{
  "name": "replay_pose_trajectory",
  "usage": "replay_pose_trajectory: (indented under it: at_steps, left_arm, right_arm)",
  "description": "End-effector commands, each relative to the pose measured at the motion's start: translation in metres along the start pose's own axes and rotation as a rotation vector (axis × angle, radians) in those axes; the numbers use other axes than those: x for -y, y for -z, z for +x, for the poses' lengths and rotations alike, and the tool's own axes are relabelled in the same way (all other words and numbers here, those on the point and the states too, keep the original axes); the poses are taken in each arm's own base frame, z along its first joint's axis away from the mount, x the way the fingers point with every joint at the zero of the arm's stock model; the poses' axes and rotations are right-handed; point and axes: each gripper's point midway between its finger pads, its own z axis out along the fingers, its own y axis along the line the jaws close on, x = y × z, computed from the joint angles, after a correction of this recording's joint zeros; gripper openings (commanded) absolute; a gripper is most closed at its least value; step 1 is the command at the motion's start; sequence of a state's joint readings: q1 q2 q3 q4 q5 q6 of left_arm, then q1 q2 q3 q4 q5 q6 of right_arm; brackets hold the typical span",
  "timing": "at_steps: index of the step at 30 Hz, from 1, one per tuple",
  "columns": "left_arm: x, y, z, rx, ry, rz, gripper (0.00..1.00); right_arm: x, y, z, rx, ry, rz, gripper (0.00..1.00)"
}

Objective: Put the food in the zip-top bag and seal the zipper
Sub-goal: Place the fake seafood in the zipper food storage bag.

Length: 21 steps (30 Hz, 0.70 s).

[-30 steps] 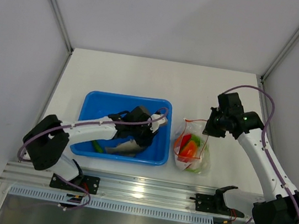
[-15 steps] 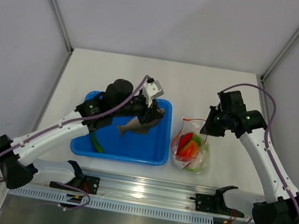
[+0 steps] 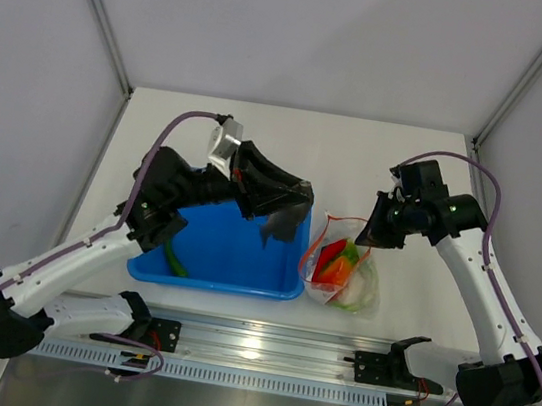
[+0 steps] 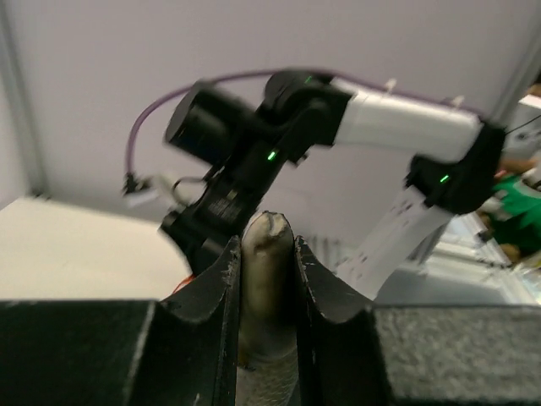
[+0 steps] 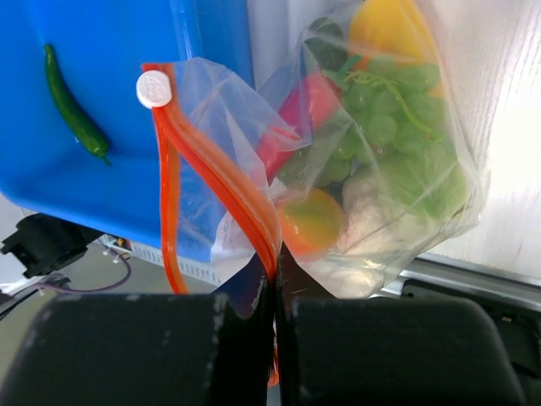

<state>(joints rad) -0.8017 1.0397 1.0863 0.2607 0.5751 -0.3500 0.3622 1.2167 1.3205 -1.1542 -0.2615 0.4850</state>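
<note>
Your left pincer is pinching the grey toy fish. Its two black fingers press the flanks from either side, spread only as far as the body is thick. The fish hangs down across the fingers, its tail below the fingertips. A rounded, paler end pokes past the tips, and a scaly-textured stretch sits lower down. From overhead it shows as a dark shape at the fingertips, over the right part of the blue plastic tray and close to its right rim. It tilts steeply.

Your right pincer is pressed together on the thin red-orange zipper strip of the crinkly clear plastic bag. The strip rises from the fingers and splits into two bands, so the mouth gapes, and a round white slider tab sits at its end. The bag rests on the white desk just beside the tray's right rim, with its mouth toward the tray and its bulging bottom away from it.

Inside the bag you can see knobbly green grapes, a smooth yellow-orange mango, a round red-orange tomato and a lumpy white cauliflower. A slim green pepper lies on the tray floor.
</note>
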Motion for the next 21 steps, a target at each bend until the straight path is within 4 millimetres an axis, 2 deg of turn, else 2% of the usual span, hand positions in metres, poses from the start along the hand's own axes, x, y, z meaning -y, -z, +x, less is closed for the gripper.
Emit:
replay_pose_trajectory:
  at_steps: [1, 3, 4, 6, 8, 11, 15, 21]
  left_arm:
    - [0.028, -0.011, -0.032, 0.195, 0.068, 0.200, 0.01]
    - [0.031, -0.017, -0.029, 0.213, 0.122, 0.231, 0.01]
    - [0.031, -0.019, -0.033, 0.248, 0.122, 0.236, 0.01]
    - [0.024, -0.027, -0.025, 0.264, 0.171, 0.218, 0.00]
    - [0.017, -0.030, -0.033, 0.327, 0.201, 0.184, 0.01]
    - [0.005, -0.036, -0.032, 0.373, 0.231, 0.121, 0.01]
    - [-0.013, -0.048, -0.021, 0.398, 0.257, 0.073, 0.01]
    - [-0.026, -0.067, -0.022, 0.452, 0.307, 0.062, 0.01]
  right_arm:
    - [-0.015, 0.014, -0.003, 0.005, -0.037, -0.053, 0.00]
    - [-0.017, 0.013, -0.001, -0.004, -0.050, -0.064, 0.00]
    - [-0.017, 0.013, -0.002, -0.004, -0.055, -0.066, 0.00]
    - [-0.019, 0.014, -0.003, 0.004, -0.062, -0.070, 0.00]
    - [-0.021, 0.017, -0.005, 0.012, -0.067, -0.079, 0.00]
    - [-0.027, 0.020, -0.008, 0.030, -0.076, -0.105, 0.00]
    - [-0.034, 0.023, -0.011, 0.036, -0.094, -0.145, 0.00]
    - [-0.044, 0.025, -0.013, 0.028, -0.121, -0.203, 0.00]
